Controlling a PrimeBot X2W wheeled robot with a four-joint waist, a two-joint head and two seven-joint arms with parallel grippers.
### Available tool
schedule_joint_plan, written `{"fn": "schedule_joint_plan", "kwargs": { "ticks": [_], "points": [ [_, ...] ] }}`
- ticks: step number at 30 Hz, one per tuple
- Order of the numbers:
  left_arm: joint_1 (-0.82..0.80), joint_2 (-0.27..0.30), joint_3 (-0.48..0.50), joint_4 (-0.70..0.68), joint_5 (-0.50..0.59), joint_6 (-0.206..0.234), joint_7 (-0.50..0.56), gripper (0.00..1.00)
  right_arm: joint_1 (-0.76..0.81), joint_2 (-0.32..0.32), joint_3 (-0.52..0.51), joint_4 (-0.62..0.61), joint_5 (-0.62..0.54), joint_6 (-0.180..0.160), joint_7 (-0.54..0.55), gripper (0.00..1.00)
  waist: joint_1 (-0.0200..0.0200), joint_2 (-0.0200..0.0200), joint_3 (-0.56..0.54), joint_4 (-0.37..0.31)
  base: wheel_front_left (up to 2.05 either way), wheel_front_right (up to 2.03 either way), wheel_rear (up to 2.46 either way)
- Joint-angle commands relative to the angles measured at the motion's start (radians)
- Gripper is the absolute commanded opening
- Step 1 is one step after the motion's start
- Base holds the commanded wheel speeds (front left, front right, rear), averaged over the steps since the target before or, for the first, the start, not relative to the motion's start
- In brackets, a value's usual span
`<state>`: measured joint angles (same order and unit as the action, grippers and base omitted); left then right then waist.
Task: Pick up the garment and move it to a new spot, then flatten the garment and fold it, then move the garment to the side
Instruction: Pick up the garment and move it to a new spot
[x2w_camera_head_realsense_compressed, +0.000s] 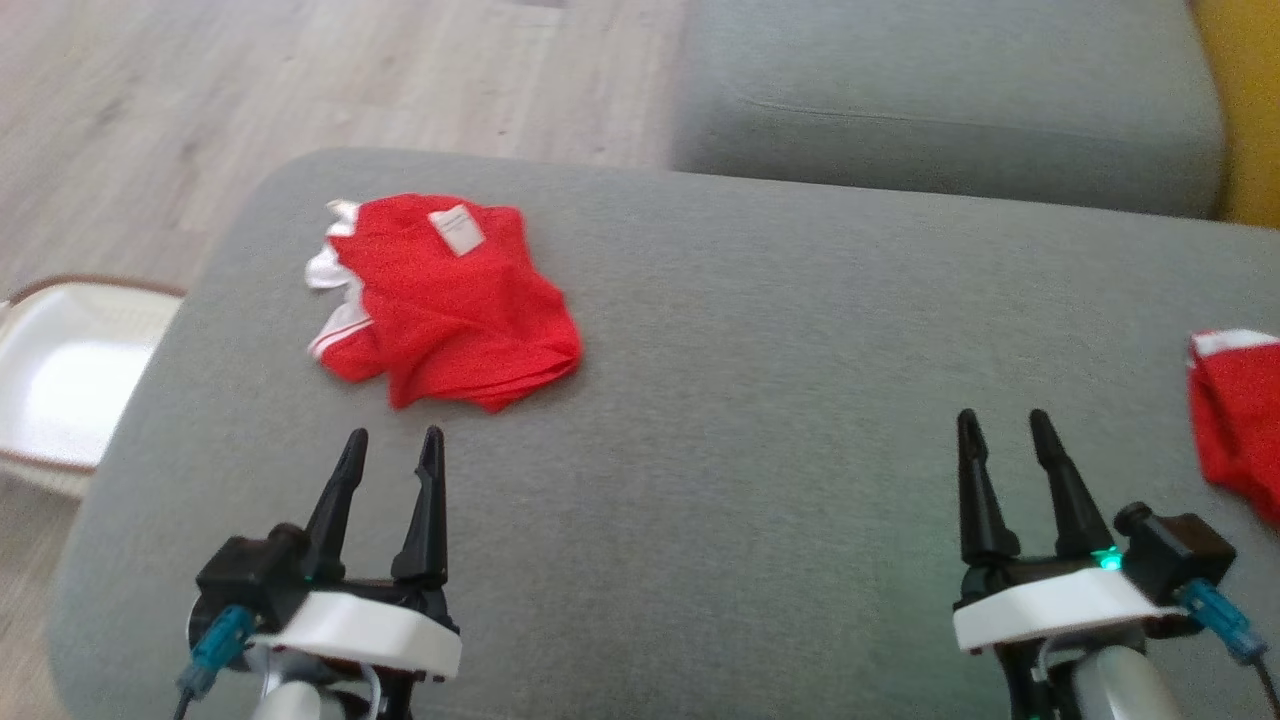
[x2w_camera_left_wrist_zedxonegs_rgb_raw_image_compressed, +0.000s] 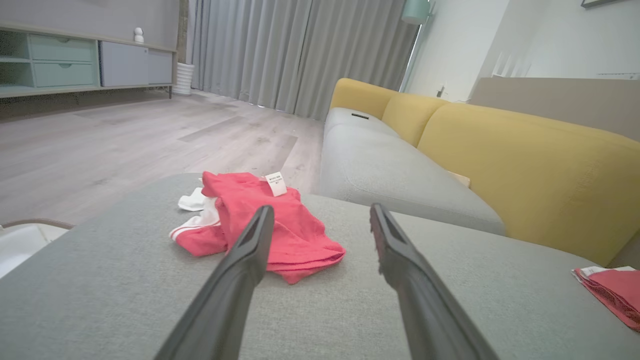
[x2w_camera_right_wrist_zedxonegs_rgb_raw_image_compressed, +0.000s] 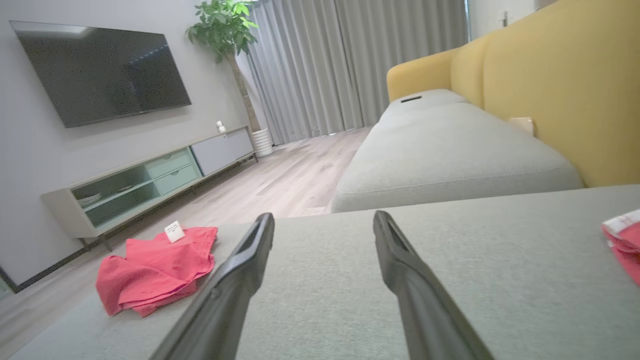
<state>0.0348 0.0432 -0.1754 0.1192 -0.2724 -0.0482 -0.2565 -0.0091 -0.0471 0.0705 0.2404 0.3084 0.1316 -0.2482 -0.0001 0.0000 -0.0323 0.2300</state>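
The red garment (x2w_camera_head_realsense_compressed: 445, 300) is lying crumpled, label up, toward the far left of the grey sofa cushion (x2w_camera_head_realsense_compressed: 760, 330) and is not yet flattened or folded. The left hand (x2w_camera_head_realsense_compressed: 394, 434) is hovering just short of it, fingers spread and empty, probably lining up for the pickup. The right hand (x2w_camera_head_realsense_compressed: 1003, 416) is waiting well apart, likewise open and holding nothing, near a second red cloth (x2w_camera_head_realsense_compressed: 1235, 410) lying at the cushion's right edge, which is perhaps a piece already set aside.
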Motion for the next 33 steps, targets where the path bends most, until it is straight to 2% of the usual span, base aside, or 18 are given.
{"fn": "schedule_joint_plan", "kwargs": {
  "ticks": [1, 13, 25, 33],
  "points": [
    [-0.057, 0.007, 0.04, -0.03, 0.01, 0.0, -0.005, 1.0, -0.028, -0.003, 0.035, -0.027, 0.008, -0.001, -0.013, 1.0, 0.0001, 0.0, 0.004, 0.049, 0.0, 0.0, 0.0],
    [-0.081, 0.007, 0.064, -0.03, 0.017, -0.007, -0.005, 1.0, -0.057, -0.003, 0.08, -0.02, -0.006, -0.001, -0.006, 1.0, 0.0001, 0.0, 0.045, 0.273, 0.0, 0.0, 0.0],
    [-0.073, 0.007, 0.106, -0.08, -0.011, 0.03, -0.005, 1.0, -0.142, -0.028, 0.125, -0.005, -0.003, -0.001, 0.019, 1.0, 0.0001, 0.0, 0.1, 0.299, 0.0, 0.0, 0.0],
    [-0.083, 0.007, 0.108, -0.081, -0.012, 0.032, -0.005, 1.0, -0.141, -0.036, 0.128, 0.001, 0.003, -0.001, 0.015, 1.0, 0.0001, 0.0, 0.104, 0.298, 0.0, 0.0, 0.0]
  ]
}}
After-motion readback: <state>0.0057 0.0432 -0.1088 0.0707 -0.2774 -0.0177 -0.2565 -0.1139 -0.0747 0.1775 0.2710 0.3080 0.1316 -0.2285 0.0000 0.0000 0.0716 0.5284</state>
